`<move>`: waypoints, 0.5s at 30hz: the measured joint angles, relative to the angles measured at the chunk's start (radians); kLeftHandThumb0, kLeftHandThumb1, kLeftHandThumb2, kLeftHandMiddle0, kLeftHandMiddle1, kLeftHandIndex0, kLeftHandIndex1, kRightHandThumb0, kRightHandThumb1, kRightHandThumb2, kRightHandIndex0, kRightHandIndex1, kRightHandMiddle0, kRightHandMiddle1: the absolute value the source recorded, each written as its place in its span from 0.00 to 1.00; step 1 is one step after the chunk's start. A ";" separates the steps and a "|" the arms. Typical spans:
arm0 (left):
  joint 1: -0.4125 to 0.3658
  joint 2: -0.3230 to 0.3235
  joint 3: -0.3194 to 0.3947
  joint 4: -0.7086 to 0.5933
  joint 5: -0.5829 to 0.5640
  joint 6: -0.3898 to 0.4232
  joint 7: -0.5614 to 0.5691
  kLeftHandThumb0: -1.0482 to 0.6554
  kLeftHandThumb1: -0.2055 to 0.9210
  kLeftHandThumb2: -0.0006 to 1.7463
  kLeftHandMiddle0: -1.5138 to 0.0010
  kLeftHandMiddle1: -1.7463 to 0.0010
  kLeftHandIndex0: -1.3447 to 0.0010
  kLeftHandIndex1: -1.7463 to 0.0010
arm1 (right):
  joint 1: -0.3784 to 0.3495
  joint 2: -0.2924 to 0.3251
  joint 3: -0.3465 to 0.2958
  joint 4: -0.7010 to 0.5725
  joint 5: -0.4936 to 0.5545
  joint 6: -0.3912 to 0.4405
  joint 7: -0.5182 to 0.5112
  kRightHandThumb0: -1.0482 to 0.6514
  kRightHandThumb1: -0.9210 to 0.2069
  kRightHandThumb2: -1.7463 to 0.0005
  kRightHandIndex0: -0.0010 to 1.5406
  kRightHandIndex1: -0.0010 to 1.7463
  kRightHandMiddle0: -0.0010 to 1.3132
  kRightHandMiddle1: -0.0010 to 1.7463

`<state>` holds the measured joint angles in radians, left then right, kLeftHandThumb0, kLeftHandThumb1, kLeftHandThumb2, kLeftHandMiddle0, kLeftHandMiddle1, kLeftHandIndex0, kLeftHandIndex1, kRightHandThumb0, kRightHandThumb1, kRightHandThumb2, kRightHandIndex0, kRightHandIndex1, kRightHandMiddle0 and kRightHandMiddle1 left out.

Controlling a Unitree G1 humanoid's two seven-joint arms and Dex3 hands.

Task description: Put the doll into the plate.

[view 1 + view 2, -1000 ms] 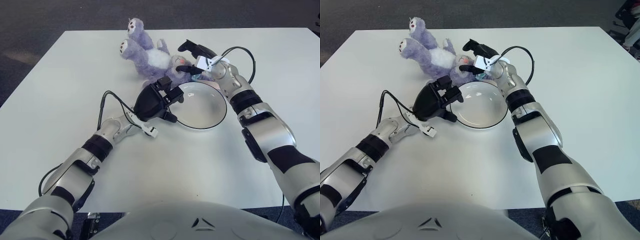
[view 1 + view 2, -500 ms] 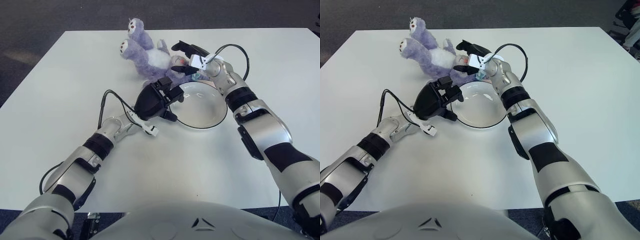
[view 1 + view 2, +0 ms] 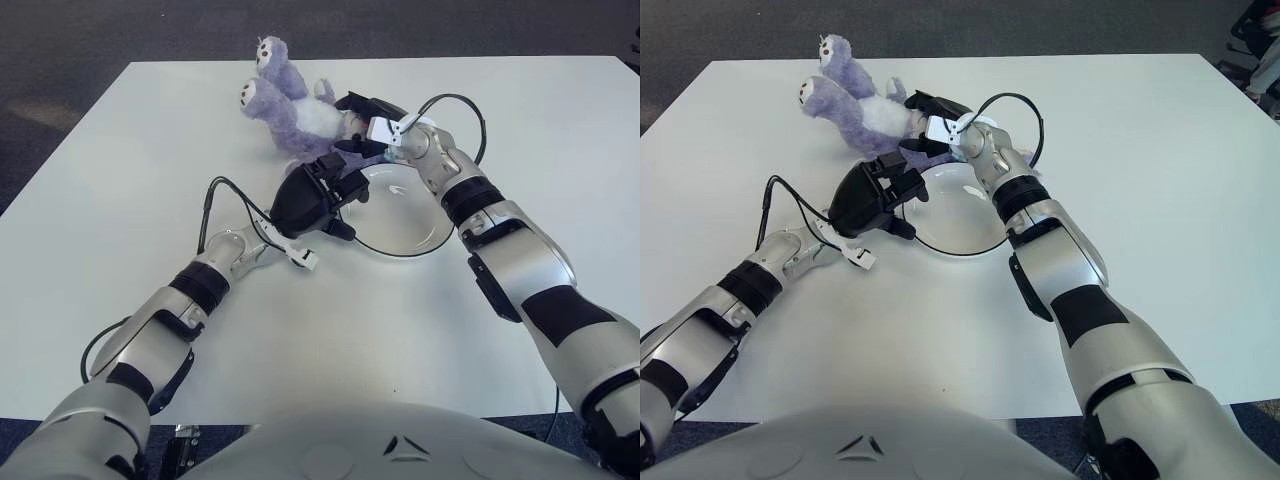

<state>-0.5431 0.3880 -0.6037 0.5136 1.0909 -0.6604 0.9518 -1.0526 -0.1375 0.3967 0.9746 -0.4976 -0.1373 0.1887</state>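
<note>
Table (image 3: pixel 120 180) space is wide and white, with the purple doll (image 3: pixel 295 105) lying on its back at the far side, just beyond the white plate (image 3: pixel 405 215). Right hand (image 3: pixel 365 125) is at the doll's near end, fingers spread around it but not visibly closed. Left hand (image 3: pixel 315 200) hovers at the plate's left rim, fingers nearly closed, holding nothing. A good grasp wants the fingers closed deep into the soft body before lifting, then a short carry to the plate.
</note>
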 measured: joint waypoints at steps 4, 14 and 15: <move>0.000 -0.001 0.002 0.013 -0.047 -0.055 -0.003 0.35 0.52 0.71 0.28 0.00 0.58 0.00 | 0.000 0.004 0.008 0.015 -0.003 -0.001 -0.001 0.01 0.00 0.62 0.01 0.00 0.00 0.31; 0.007 0.019 0.029 0.041 -0.153 -0.183 -0.088 0.34 0.48 0.74 0.22 0.00 0.55 0.00 | -0.005 0.013 0.027 0.051 -0.005 -0.002 -0.024 0.01 0.00 0.60 0.00 0.00 0.00 0.29; 0.007 0.027 0.035 0.048 -0.154 -0.183 -0.101 0.34 0.47 0.74 0.22 0.00 0.55 0.00 | -0.006 0.014 0.028 0.054 -0.005 -0.002 -0.025 0.01 0.00 0.60 0.00 0.00 0.00 0.29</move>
<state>-0.5364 0.4154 -0.5691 0.5617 0.9368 -0.8430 0.8508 -1.0586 -0.1233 0.4251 1.0285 -0.5022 -0.1394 0.1635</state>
